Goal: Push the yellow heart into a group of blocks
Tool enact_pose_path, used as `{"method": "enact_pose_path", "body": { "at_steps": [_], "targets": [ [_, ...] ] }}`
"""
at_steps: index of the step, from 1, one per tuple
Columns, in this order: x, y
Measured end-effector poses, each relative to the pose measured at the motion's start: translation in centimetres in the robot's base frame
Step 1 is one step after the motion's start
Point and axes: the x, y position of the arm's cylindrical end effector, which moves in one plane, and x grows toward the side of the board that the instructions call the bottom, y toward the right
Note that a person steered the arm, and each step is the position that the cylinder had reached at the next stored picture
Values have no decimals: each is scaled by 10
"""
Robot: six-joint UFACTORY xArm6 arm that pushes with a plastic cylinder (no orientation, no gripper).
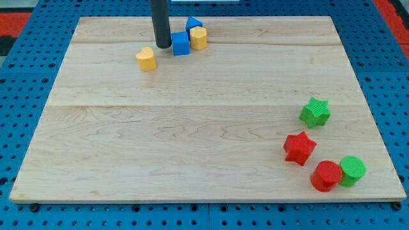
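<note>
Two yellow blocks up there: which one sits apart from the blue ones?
The yellow heart, left of my tip, stands alone; the other yellow block touches the blue cube.

- Wooden board (192,140): pale, planked
- Green star (315,112): well apart from my tip (162,46), toward the view's lower right
- Red star (299,147): near the green star, farther from my tip, toward the view's bottom
- Red cylinder (326,176) and green cylinder (352,170): touching side by side, farthest from my tip, by the board's bottom-right corner
- Blue perforated surface (19,96): surrounds the board
</note>
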Motion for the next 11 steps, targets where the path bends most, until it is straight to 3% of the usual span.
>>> {"method": "enact_pose_path", "body": {
  "at_steps": [1,2,3,4,5,6,8,10,11],
  "targets": [
    [97,-17],
    [162,-80],
    [161,-186],
    [154,-186],
    [159,-124],
    [116,-110],
    [80,-35],
    [2,-34],
    [0,-31]
  ]
}}
